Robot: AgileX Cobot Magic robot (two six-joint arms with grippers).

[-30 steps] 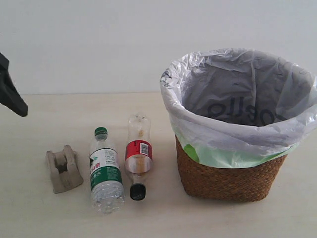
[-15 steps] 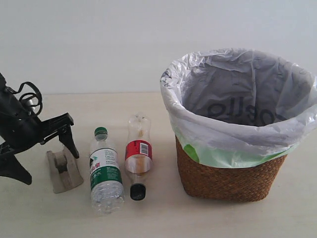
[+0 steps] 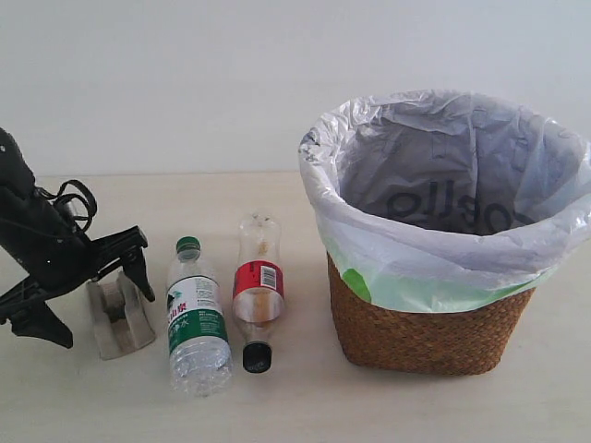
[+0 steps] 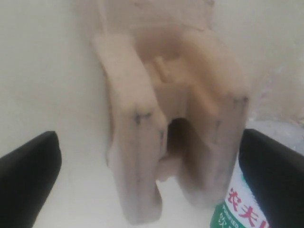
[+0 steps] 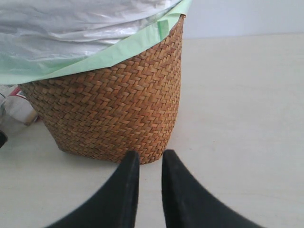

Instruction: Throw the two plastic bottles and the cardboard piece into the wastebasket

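With my left gripper (image 3: 100, 312) holding its jaws wide apart astride the cardboard piece (image 3: 120, 328), which lies on the worktop (image 3: 305, 406) just beside the green-capped bottle (image 3: 196, 323), I fear one jaw could catch that bottle on closing and roll it away.

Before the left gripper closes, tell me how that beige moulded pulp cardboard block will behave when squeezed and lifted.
The beige moulded pulp cardboard block probably feels light: it looks hollowed, with a central notch. Its two raised sides may flex inward under a squeeze. Its rough matte surface should resist slipping.
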